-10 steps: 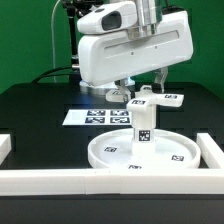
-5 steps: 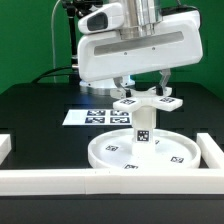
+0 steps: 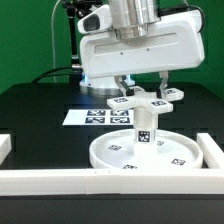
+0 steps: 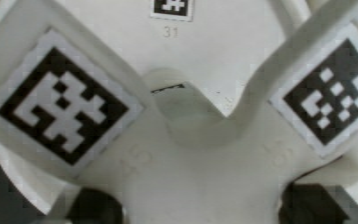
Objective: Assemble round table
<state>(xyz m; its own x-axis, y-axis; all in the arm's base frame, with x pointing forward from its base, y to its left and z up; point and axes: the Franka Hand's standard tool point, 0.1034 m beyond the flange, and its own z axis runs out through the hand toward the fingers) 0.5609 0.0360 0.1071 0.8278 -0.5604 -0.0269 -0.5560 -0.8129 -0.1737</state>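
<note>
Black worktop [image 3: 40,112], green backdrop [image 3: 22,35]: cross-shaped foot [image 3: 146,98] sits atop the upright leg [image 3: 143,125] in the round disc [image 3: 140,152].
My jaws clasp the foot's centre; I judge it light, stiff, slick plastic, best held across the hub.

I'm looking at a black desk [image 3: 40,112] in front of a green backdrop [image 3: 25,30]. The marker board [image 3: 92,117] lies flat on the desk, well back from the front edge, and I can only see part of it. A long white rail bar [image 3: 50,181] runs along the front edge. Shorter white rail pieces sit near the front corners, one at the edge on the exterior view's left [image 3: 4,146] and one on its right [image 3: 211,150].
</note>
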